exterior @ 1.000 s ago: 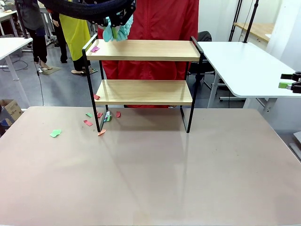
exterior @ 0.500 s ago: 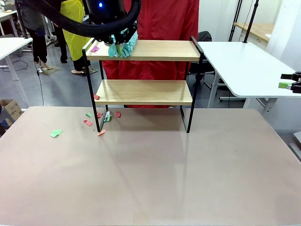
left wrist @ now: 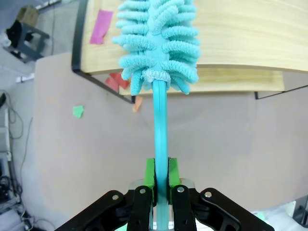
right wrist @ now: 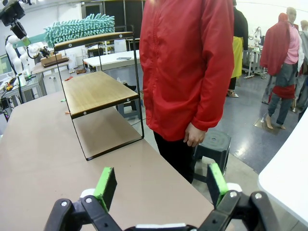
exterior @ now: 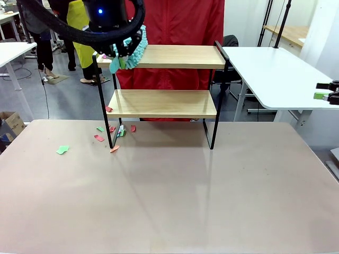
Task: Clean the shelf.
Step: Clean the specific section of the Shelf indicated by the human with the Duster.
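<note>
so the left gripper (left wrist: 161, 174) is clamped tight on the handle of a teal microfiber duster (left wrist: 159, 43), with the fluffy head at the left end of the shelf (exterior: 175, 56) top board, by a pink paper scrap (left wrist: 101, 26). The shelf stands at the table (exterior: 169, 201) far edge. The right gripper (right wrist: 160, 185) has its jaws wide apart, holding nothing.

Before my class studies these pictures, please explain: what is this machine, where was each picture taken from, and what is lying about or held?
It is a two-armed robot at a table. One picture looks across the table from between the arms; the other two come from cameras on the wrists. The left claw is shut on a teal duster, its head over the top board of the shelf. The right claw is open and empty. Paper scraps lie on the table by the shelf. A person in red stands behind.
</note>
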`<state>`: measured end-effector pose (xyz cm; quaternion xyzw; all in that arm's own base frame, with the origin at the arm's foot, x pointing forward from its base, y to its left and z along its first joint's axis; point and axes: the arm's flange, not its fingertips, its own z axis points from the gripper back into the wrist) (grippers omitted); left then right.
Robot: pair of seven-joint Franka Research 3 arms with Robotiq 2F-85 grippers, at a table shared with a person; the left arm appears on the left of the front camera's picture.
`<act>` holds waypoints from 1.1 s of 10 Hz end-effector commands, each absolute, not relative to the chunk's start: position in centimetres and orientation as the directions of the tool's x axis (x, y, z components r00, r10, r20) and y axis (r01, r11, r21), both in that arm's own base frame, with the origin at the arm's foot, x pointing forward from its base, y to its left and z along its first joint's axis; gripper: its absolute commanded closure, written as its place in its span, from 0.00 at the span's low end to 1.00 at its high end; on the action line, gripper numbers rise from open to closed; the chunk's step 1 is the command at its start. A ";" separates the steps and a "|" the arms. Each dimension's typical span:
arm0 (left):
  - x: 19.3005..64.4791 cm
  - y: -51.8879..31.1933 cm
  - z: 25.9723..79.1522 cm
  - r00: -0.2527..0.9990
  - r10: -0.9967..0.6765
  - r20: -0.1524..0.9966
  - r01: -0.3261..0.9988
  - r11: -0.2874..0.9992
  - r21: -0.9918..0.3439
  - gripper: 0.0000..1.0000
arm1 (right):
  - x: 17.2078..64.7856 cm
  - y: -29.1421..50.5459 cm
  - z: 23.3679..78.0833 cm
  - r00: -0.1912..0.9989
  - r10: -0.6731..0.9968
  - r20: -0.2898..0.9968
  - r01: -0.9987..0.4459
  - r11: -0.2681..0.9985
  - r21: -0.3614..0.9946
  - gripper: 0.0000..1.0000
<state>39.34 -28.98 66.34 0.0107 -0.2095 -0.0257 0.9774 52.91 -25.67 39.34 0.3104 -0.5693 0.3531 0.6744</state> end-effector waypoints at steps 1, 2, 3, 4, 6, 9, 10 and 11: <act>38.8 -26.4 66.3 0.925 -0.040 0.377 0.010 0.997 0.082 0.87 | 53.0 -25.3 40.0 0.116 0.133 0.984 -0.823 0.567 0.020 0.00; 38.9 -25.5 66.5 0.931 -0.036 0.363 -0.010 0.992 0.122 0.87 | 53.0 -25.3 40.0 0.116 0.133 0.984 -0.823 0.567 0.020 0.00; 38.9 -24.5 66.7 0.935 -0.020 0.353 -0.043 0.984 0.171 0.87 | 53.0 -25.3 40.0 0.116 0.133 0.984 -0.823 0.567 0.020 0.00; 38.7 -23.7 67.0 0.933 0.010 0.360 -0.092 0.973 0.212 0.87 | 53.0 -25.3 40.0 0.116 0.133 0.984 -0.823 0.567 0.020 0.00; 37.6 -23.4 68.0 0.901 0.048 0.431 -0.155 0.964 0.217 0.87 | 53.0 -25.3 40.0 0.116 0.133 0.984 -0.823 0.567 0.020 0.00; 36.6 -24.3 68.7 0.881 0.041 0.471 -0.160 0.963 0.215 0.87 | 53.0 -25.3 40.0 0.116 0.133 0.984 -0.823 0.567 0.020 0.00; 36.1 -24.3 69.1 0.868 0.051 0.494 -0.172 0.964 0.203 0.87 | 53.0 -25.3 40.0 0.116 0.133 0.984 -0.823 0.567 0.020 0.00; 35.9 -24.3 69.5 0.863 0.042 0.504 -0.156 0.970 0.187 0.87 | 53.0 -25.3 40.0 0.116 0.133 0.984 -0.823 0.567 0.020 0.00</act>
